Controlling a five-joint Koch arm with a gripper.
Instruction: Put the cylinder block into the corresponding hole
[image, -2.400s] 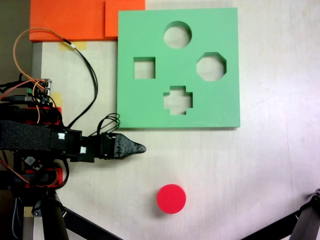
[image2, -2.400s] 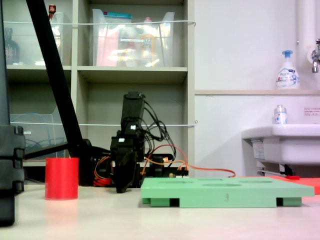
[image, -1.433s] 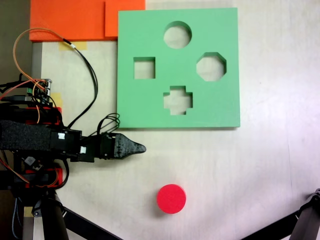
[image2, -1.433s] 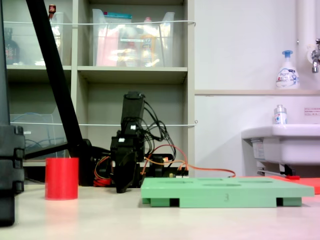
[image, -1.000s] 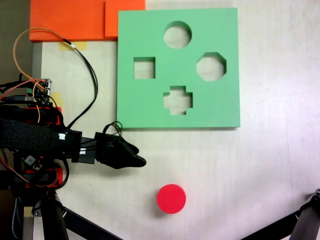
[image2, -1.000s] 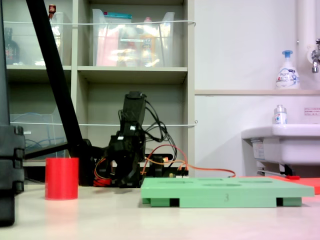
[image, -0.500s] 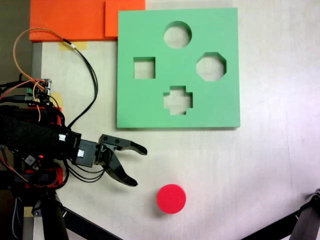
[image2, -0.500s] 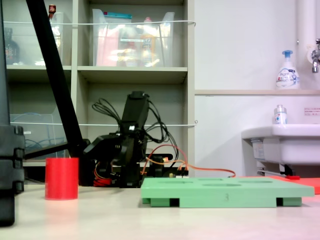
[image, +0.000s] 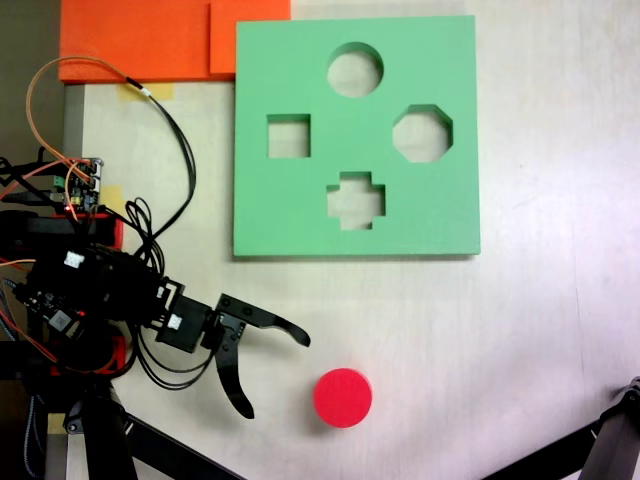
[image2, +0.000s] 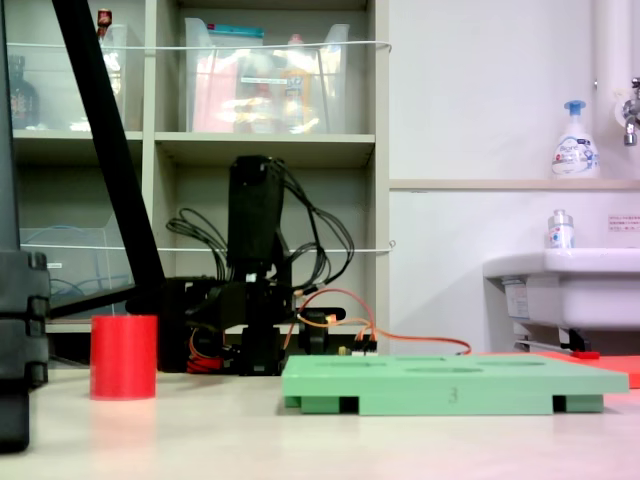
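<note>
End effector spread wide, just left of cylinder block standing on worktop well below round hole; risk: off-centre closure nudging block aside.

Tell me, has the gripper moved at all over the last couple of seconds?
Yes. In the top-down fixed view the gripper has swung away from the green board toward the red cylinder block, and its jaws have opened wide.
</note>
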